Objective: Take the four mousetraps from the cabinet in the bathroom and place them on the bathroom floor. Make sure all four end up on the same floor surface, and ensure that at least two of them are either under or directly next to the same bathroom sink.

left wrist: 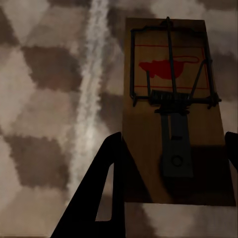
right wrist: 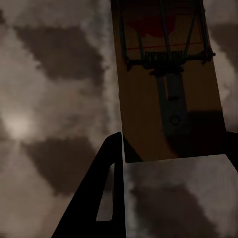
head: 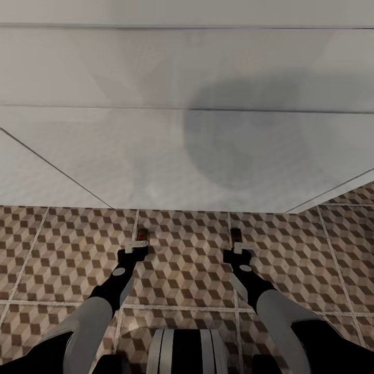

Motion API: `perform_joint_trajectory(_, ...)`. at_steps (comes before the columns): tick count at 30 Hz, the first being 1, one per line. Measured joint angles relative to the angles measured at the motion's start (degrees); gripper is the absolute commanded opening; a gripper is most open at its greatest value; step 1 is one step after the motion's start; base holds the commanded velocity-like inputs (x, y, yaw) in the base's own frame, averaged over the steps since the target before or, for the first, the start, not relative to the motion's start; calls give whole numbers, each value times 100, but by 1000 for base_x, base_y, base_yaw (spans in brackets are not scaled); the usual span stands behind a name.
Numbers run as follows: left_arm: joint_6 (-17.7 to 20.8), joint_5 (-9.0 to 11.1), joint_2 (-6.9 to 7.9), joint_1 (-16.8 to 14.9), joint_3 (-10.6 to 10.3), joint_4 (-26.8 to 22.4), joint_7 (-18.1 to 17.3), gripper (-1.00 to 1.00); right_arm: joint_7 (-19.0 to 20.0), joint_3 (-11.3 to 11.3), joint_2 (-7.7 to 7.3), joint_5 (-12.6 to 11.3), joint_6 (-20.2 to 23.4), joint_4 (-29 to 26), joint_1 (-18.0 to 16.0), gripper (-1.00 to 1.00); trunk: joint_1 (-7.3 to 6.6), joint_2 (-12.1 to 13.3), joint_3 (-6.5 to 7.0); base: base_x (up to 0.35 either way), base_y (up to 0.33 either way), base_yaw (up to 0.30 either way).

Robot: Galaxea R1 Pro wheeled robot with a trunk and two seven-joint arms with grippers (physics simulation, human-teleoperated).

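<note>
Two mousetraps show, each a flat brown board with a wire spring and a red mark. One mousetrap sits between the fingers of my left gripper, which is shut on its edges. The other mousetrap is held at its near end by my right gripper. Both are down at the bathroom floor, with its brown and beige cube tiles. They are just in front of the white sink that rises ahead. I cannot tell whether the boards touch the tiles.
The sink's flat white front spans the whole width ahead, with a round dark shadow on it. Patterned tiles continue to both sides and past the sink's right corner. My own base shows at the near edge.
</note>
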Motion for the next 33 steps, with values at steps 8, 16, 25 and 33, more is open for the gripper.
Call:
perform_joint_trajectory(8,-30,-5,22,-1,-2,27,23,-100,0,-5,-8,0,-1,4,1,-100,0,0,0,8,0,0)
perform_joint_trajectory(16,-205,-4,26,-3,-1,30,25,-100,0,-6,21,0,-1,4,-1,-100,-1,0,0,90,0,0)
perform_joint_trajectory(25,-373,-3,19,-6,1,30,30,-100,1,-6,24,0,-1,4,-1,-100,0,0,0,15,0,0)
perform_joint_trajectory(33,-385,-4,18,-6,0,30,32,-100,2,0,14,0,-1,4,0,-100,0,0,0,1,0,0)
